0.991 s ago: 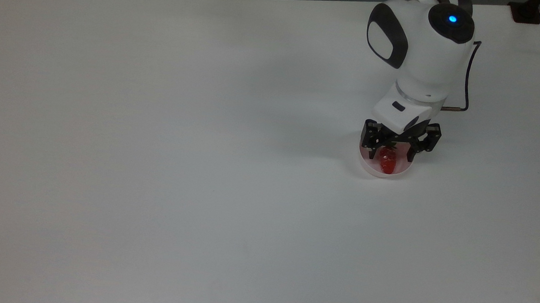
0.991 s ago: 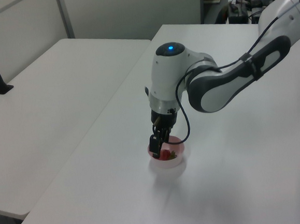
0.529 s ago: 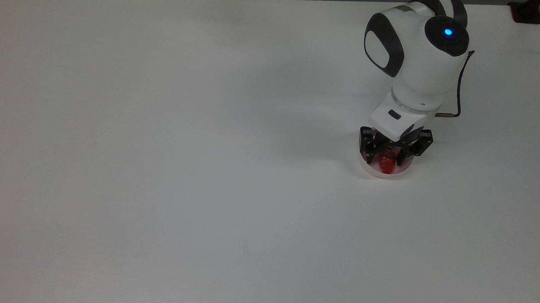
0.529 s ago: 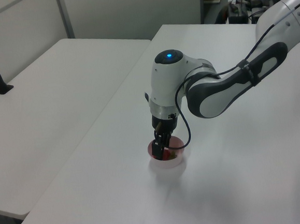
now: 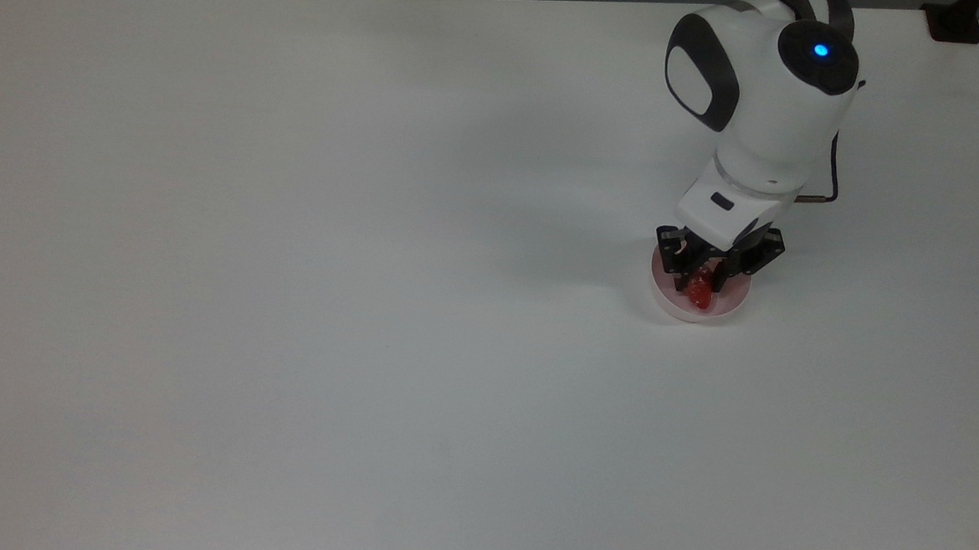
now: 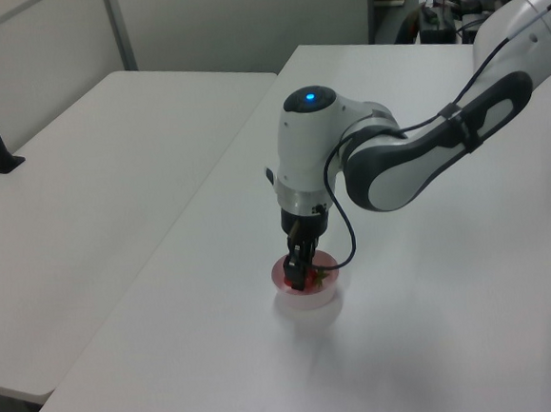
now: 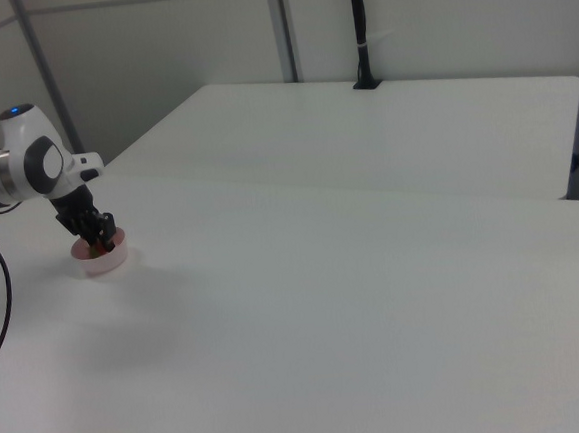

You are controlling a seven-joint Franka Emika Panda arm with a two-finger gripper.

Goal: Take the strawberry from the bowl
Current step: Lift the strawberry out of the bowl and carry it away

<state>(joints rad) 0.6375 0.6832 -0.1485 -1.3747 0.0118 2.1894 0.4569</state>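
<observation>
Reaching down into the bowl at the top view's right, my gripper has its fingers pinched on the strawberry. In the left view, the gripper stands inside the bowl on the white table. In the right view, the bowl sits far left

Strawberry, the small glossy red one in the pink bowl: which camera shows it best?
The top view: the strawberry shows red between the gripper fingers, over the bowl. The left view gives a red sliver behind the fingers; the right view, a mere speck.
</observation>
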